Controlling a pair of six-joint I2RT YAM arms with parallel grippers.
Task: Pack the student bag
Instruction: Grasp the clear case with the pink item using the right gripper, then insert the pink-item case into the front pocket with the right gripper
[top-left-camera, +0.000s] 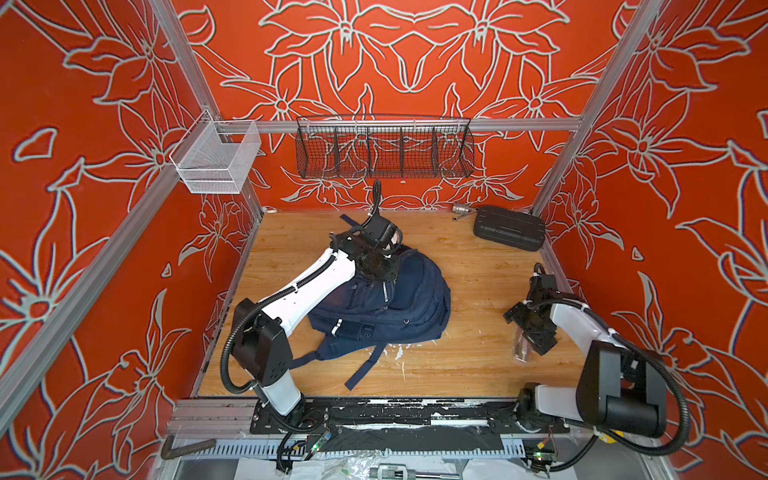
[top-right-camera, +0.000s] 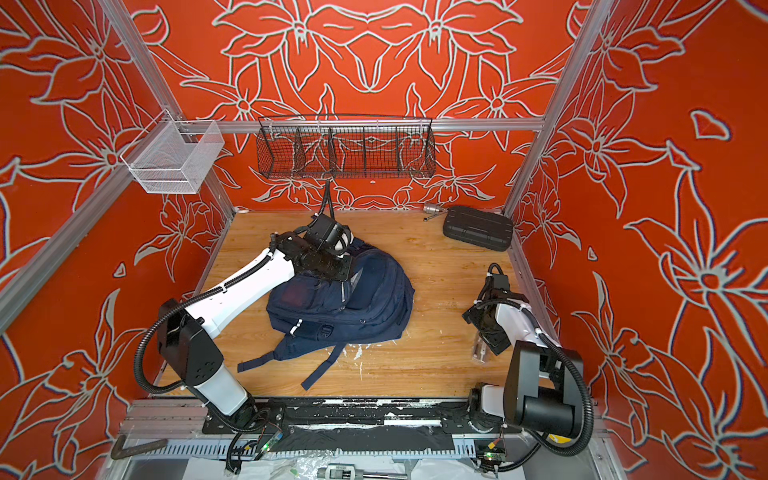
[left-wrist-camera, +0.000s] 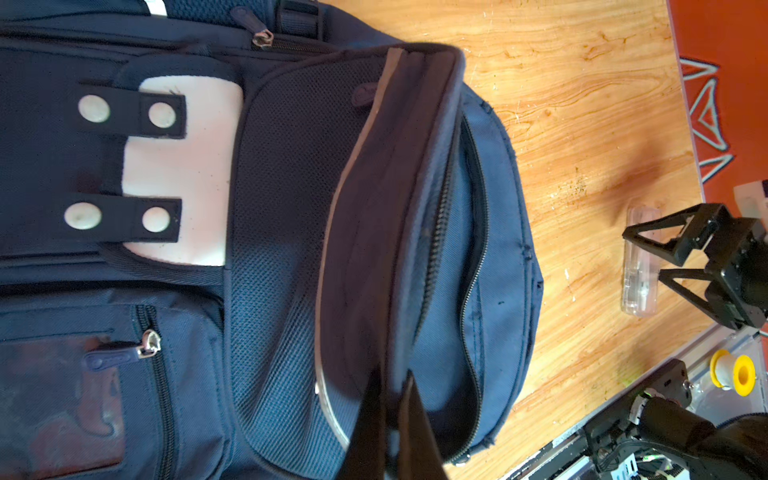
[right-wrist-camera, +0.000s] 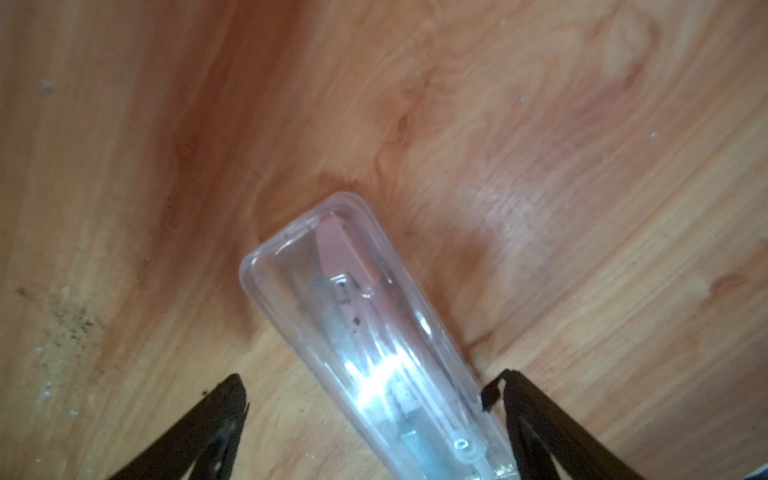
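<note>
Fingers of the left gripper sit pressed together on the raised rim of the student bag. A fold of navy fabric beside the open zip is pinched between them, and the mouth of the compartment gapes a little next to it. The bag lies on the wooden table, about mid-table and a bit toward the left arm's side. Its front faces up with the white patch showing, and its straps trail toward the near edge.

Over on the right, the right gripper hangs low with its jaws spread wide, one finger on either side of a clear plastic case lying on the wood. Whether either tip actually touches the case I can't quite tell — the wrist view is soft there. Something pinkish shows through its lid. The case lies well apart from the bag, near the right wall.

Farther back, in the right rear corner, a black ribbed hard case rests on the table with a small metal tool just beside it. Above, a black wire basket hangs from the rear rail — and a white mesh basket at the left corner.
</note>
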